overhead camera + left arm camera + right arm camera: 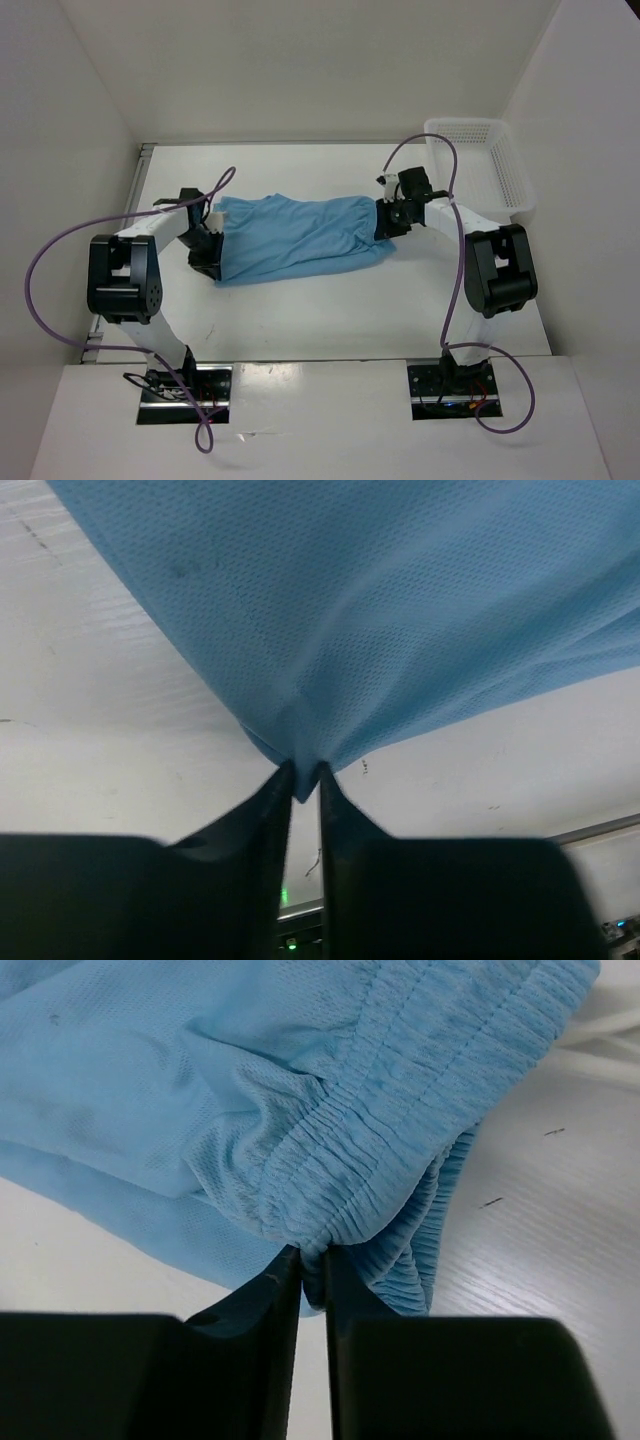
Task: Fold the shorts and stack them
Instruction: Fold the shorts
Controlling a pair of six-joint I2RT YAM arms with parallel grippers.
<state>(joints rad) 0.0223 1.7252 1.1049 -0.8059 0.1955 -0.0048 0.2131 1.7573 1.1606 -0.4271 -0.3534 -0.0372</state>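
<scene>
The sky-blue shorts (300,238) are stretched between my two grippers over the middle of the table. My left gripper (207,248) is shut on the left end of the shorts; in the left wrist view the gripper (303,777) pinches a corner of the thin mesh fabric (380,610). My right gripper (388,222) is shut on the right end; in the right wrist view the gripper (312,1260) pinches the gathered elastic waistband (400,1130). A bit of white drawstring (610,1030) shows at the upper right of that view.
A white plastic mesh basket (478,165) stands at the back right, close to my right arm. White walls close in the table on the left, back and right. Purple cables loop from both arms.
</scene>
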